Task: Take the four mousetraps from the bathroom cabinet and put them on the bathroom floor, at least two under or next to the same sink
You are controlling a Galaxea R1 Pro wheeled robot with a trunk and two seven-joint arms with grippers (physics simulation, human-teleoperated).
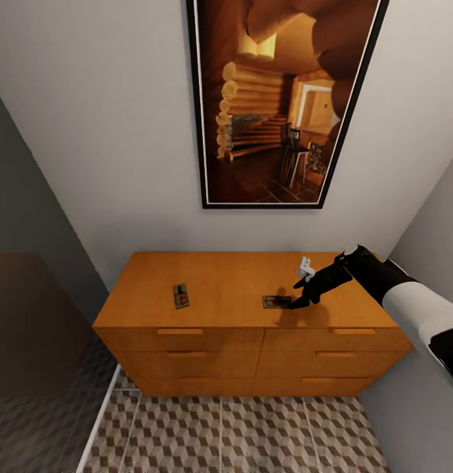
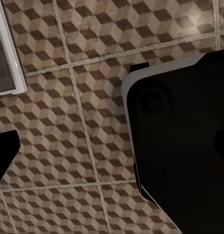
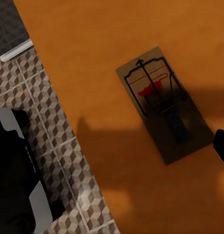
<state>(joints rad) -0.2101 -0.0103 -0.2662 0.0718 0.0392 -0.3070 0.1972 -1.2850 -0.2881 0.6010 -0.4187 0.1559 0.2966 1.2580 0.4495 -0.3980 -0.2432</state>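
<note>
Pale grey wall (image 1: 108, 131) with a black-framed log-cabin picture (image 1: 282, 98).

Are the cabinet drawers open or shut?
Shut: every drawer front on the cabinet sits flush in the head view, none pulled out.

The cabinet (image 1: 253, 309) stands against the back wall, with the floor (image 1: 239, 433) in front of it at 6 o'clock. On its top lie two mousetraps, well apart: the left trap (image 1: 180, 295) sits toward 9 o'clock of the top's middle, the right trap (image 1: 275, 302) toward 3 o'clock, near the front edge. The right claw (image 1: 297, 301) hangs just beside the right trap, at its 3 o'clock side, its arm reaching in from 4 o'clock. A small white part of the right gripper shows behind the claw, toward 12 o'clock. A picture (image 1: 285, 98) hangs on the wall above the cabinet. In the right wrist view the trap (image 3: 163, 109) lies flat on the top, the floor (image 3: 53, 122) beyond the edge.
</note>
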